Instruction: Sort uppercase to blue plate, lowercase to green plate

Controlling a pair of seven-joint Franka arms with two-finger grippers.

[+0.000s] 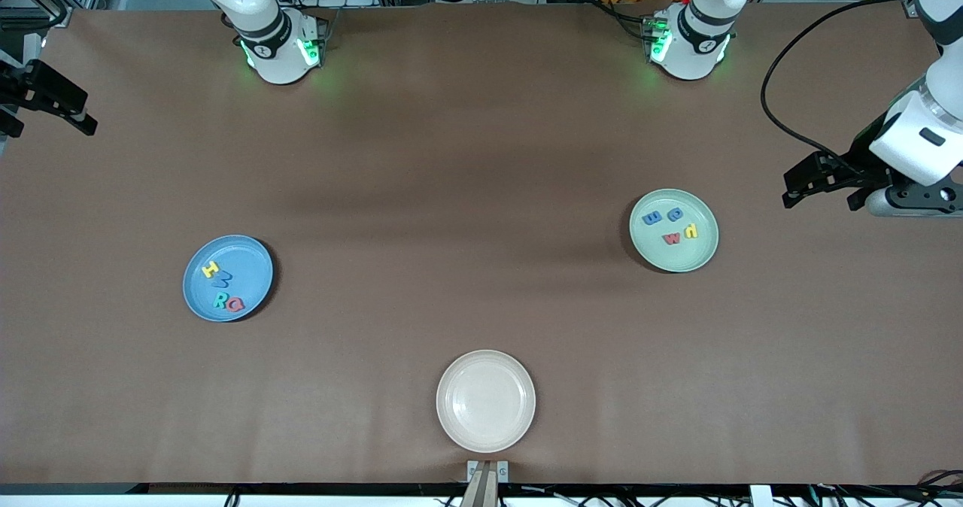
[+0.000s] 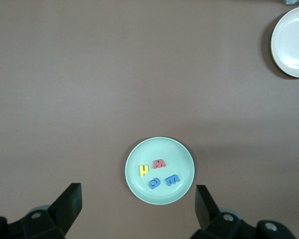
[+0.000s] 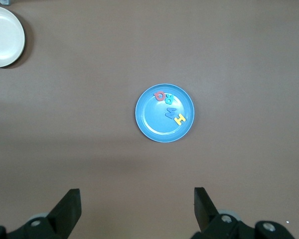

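Note:
The blue plate (image 1: 252,260) lies toward the right arm's end and holds the uppercase letters: yellow H (image 1: 211,269), blue M (image 1: 223,281), teal R (image 1: 219,302) and red Q (image 1: 235,305). On the green plate (image 1: 694,255), toward the left arm's end, lie the lowercase letters: blue m (image 1: 652,218), a blue rounded letter (image 1: 675,214), red w (image 1: 672,238) and a yellow one (image 1: 690,231). My left gripper (image 2: 138,188) hangs open high above the table beside the green plate (image 2: 162,147). My right gripper (image 3: 137,191) is open and empty, high up, with the blue plate (image 3: 152,124) well below it.
A cream plate (image 1: 486,400) with nothing on it sits near the table's front edge, midway between the two arms. The brown table top (image 1: 466,214) is bare between the plates. Both arm bases stand along the back edge.

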